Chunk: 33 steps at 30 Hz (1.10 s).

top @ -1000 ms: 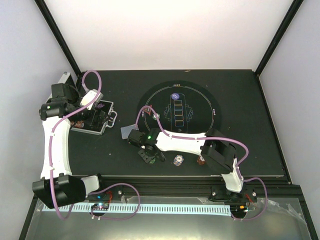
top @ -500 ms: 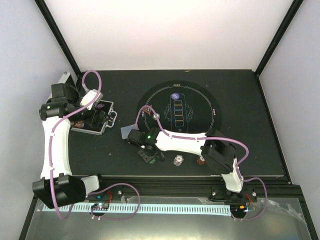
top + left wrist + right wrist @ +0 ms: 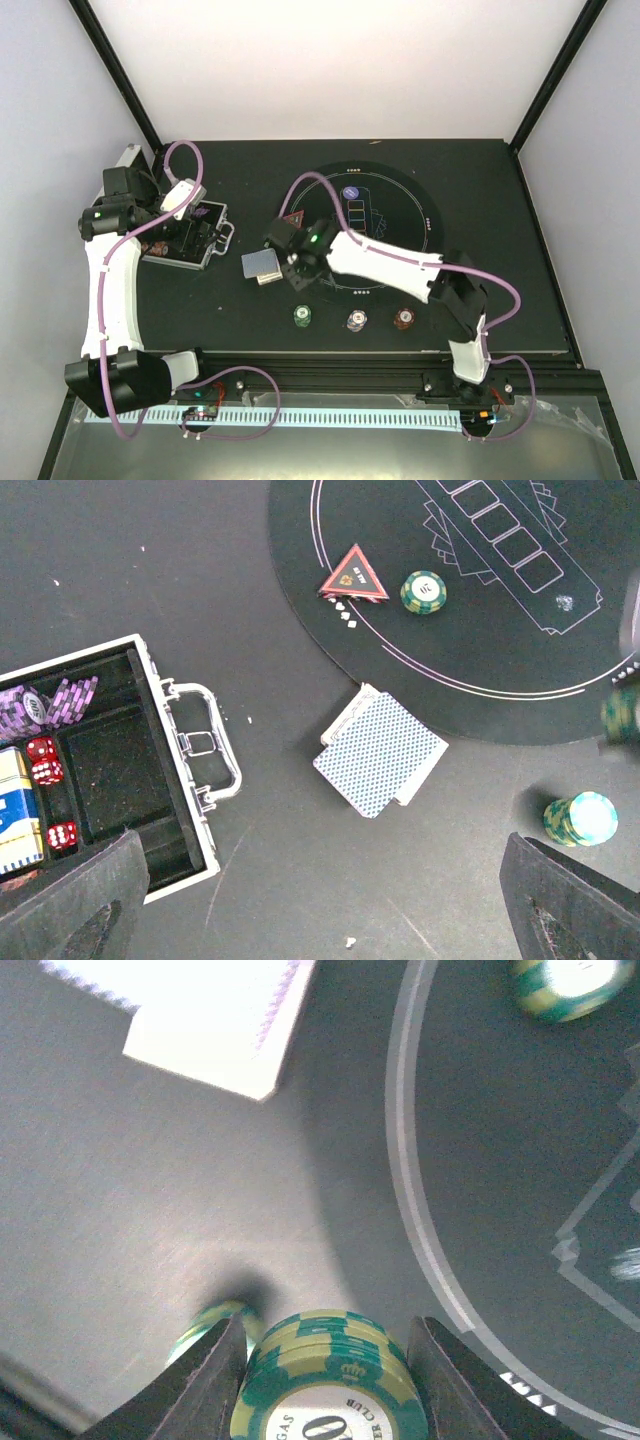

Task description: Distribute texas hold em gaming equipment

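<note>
My right gripper (image 3: 328,1355) is shut on a short stack of green striped poker chips (image 3: 325,1380), held above the table beside the mat's edge; seen from above it (image 3: 300,268) hovers right of the grey-blue-backed playing cards (image 3: 262,265). Along the front stand a green stack (image 3: 303,316), a purple one (image 3: 357,319) and a red-brown one (image 3: 404,318). A red triangle marker (image 3: 354,575) and a single green chip (image 3: 423,591) lie on the round black mat (image 3: 480,680), with a purple button (image 3: 351,194) farther back. My left gripper (image 3: 322,880) is open, empty, above the case.
The open silver case (image 3: 185,780) at the left holds purple chips (image 3: 45,705), red dice (image 3: 42,760) and a card box. Its handle points toward the cards (image 3: 380,755). The right arm stretches across the mat's front half.
The right gripper closed on part of the green stack at the front, rose and carried it back toward the mat's edge. The rest of that stack now shows. The left arm stayed still.
</note>
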Each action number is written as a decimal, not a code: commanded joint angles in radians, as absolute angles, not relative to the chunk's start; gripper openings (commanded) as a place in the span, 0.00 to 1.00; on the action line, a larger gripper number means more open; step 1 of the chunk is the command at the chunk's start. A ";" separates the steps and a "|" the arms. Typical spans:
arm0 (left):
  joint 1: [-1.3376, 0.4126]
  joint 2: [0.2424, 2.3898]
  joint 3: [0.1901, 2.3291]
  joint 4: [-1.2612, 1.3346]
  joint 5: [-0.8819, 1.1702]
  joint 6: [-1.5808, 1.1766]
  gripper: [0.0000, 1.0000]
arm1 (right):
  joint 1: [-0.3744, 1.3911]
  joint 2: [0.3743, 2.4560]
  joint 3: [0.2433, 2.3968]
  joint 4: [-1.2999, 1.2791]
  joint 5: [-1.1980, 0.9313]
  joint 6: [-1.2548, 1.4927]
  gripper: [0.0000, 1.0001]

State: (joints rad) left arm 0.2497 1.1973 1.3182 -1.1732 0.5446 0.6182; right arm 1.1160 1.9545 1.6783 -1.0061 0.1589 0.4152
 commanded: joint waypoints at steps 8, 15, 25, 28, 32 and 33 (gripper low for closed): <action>0.260 1.196 1.305 -1.174 0.553 0.627 0.99 | 0.631 2.124 1.986 -1.009 0.194 0.226 0.27; 0.259 1.224 1.304 -1.169 0.574 0.620 0.99 | 0.470 2.403 2.279 -1.033 0.143 0.231 0.27; 0.259 1.250 1.321 -1.161 0.580 0.613 0.99 | 0.445 2.525 2.299 -0.981 0.136 0.243 0.27; 0.260 1.250 1.324 -1.162 0.576 0.612 0.99 | 0.431 2.539 2.297 -0.971 0.135 0.251 0.27; 0.260 1.247 1.323 -1.163 0.571 0.613 0.99 | 0.415 2.551 2.315 -0.963 0.125 0.259 0.26; 0.259 1.247 1.324 -1.163 0.570 0.614 0.99 | 0.412 2.556 2.320 -0.961 0.124 0.257 0.26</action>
